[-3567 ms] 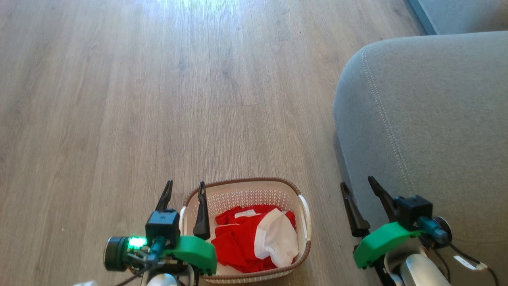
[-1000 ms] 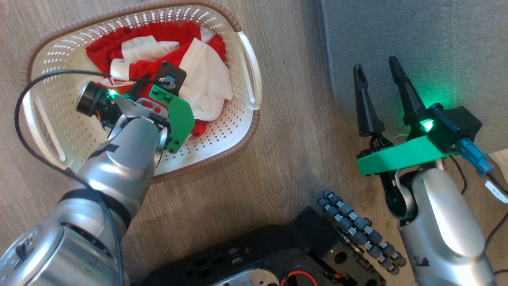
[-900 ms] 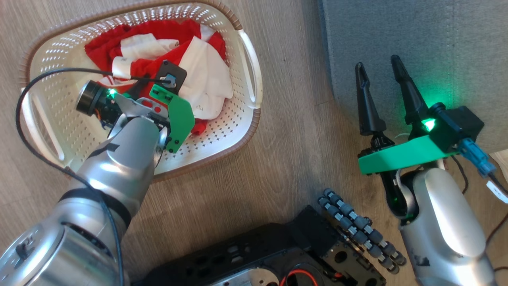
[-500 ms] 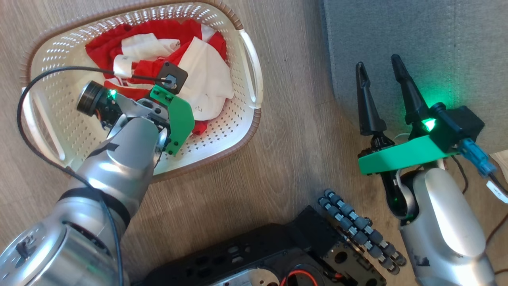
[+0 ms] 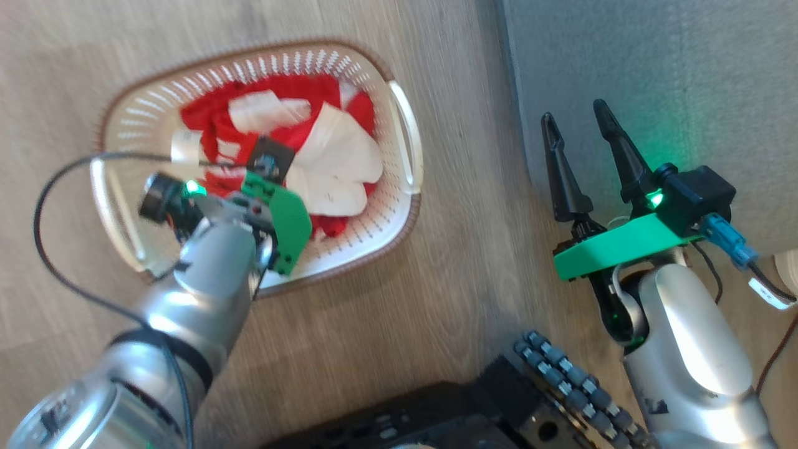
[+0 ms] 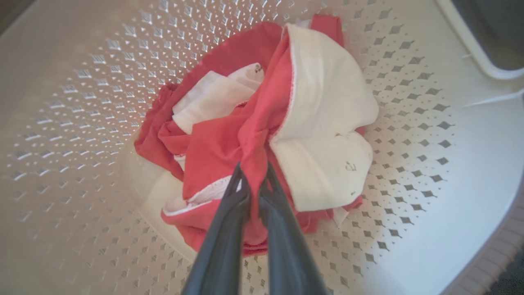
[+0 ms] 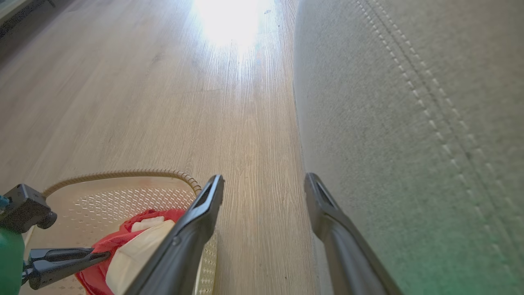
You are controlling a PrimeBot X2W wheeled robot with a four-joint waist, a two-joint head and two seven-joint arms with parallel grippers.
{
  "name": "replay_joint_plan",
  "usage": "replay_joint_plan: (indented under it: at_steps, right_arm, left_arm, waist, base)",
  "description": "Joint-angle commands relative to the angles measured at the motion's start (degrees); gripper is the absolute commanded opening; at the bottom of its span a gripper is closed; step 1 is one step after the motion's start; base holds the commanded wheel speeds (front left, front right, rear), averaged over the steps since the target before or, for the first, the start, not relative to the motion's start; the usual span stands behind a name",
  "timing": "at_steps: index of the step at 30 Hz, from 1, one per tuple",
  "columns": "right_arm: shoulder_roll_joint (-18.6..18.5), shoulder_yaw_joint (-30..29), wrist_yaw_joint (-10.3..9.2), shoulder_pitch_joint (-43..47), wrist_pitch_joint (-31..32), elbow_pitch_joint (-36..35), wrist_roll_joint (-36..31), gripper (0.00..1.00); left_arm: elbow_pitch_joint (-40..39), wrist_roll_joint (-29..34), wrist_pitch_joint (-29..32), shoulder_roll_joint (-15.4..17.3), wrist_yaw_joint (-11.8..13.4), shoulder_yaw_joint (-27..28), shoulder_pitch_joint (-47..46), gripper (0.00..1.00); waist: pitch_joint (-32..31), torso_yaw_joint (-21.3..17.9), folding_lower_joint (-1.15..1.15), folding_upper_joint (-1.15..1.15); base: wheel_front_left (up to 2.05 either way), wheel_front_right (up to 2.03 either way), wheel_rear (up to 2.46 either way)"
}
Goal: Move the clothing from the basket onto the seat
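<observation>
- My left pincer (image 6: 253, 169) is clamped on a fold of red fabric near the middle of the laundry basket (image 5: 408, 206). The clothing (image 6: 319, 123) lies bunched on the basket's floor. None of it is on the sofa cushion (image 5: 654, 75), which stands to the right of the basket.
- The grip takes only a thin ridge of cloth, so I judge it could slip free as I lift.
- The two garments look tangled. Pulling one may drag the other over the basket's rim and drop it on the wooden floor (image 5: 467, 293) between basket and cushion.
- The basket looks light, and it could tip or slide along if cloth snags in its perforations.
- My right pincer (image 5: 575, 115) hangs empty, fingers apart, right of the basket and close by the cushion's side. Swinging the load across could catch on it.
</observation>
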Motion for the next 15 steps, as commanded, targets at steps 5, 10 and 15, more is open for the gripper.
replay_joint_plan:
  at_steps: [5,10,15]
  right_arm:
    - [-1.8,1.5,0.40,2.1,0.0,0.7,-0.8,1.00]
    - [-2.3,1.8,0.40,3.1,0.0,2.2,-1.0,1.00]
    - [-2.4,1.6,0.40,4.4,0.0,3.7,-1.4,1.00]
  left_arm:
    - [-2.9,-4.5,-3.5,0.4,0.8,1.1,5.8,0.00]
    - [-4.1,-6.9,-5.9,0.4,1.0,1.0,8.9,0.00]
    - [-5.6,-9.2,-7.7,0.4,1.6,2.3,11.1,0.00]
  waist:
    - [-9.8,4.2,-0.01,0.00]
    - [-15.6,5.6,-0.01,0.00]
    - [-22.2,7.9,-0.01,0.00]
  base:
    - [0.00,0.00,0.00]
    - [0.00,0.00,0.00]
    - [0.00,0.00,0.00]
